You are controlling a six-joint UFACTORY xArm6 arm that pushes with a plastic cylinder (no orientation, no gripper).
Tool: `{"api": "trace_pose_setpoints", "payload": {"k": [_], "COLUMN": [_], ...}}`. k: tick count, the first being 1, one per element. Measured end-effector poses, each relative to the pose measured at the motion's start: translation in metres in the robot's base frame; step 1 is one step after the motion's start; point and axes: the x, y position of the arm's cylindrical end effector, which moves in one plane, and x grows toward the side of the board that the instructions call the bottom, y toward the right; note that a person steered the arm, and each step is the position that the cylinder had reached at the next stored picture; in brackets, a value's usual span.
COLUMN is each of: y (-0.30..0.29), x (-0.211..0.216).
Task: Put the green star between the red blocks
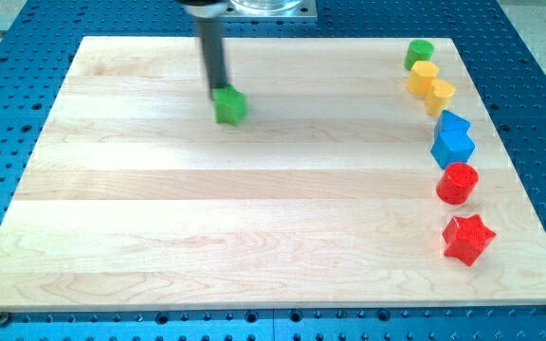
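Note:
A green star-shaped block (230,106) lies on the wooden board (254,208) at the upper left of centre. My tip (220,90) touches the block's upper left edge, with the dark rod rising toward the view's top. A red cylinder (457,183) and a red star (467,239) lie near the board's right edge, the cylinder above the star, with a small gap between them. The green star is far to the left of both red blocks.
Along the right edge, above the red blocks, stand a green cylinder (419,54), two yellow blocks (424,78) (440,96) and two blue blocks (451,126) (453,147). The board lies on a blue perforated table (8,57).

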Motion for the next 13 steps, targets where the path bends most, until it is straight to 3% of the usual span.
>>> {"api": "trace_pose_setpoints", "payload": {"k": [1, 2, 3, 5, 6, 8, 10, 13], "y": [0.045, 0.049, -0.001, 0.114, 0.074, 0.164, 0.224, 0.212], "x": [0.087, 0.081, 0.106, 0.166, 0.161, 0.151, 0.172, 0.183]}}
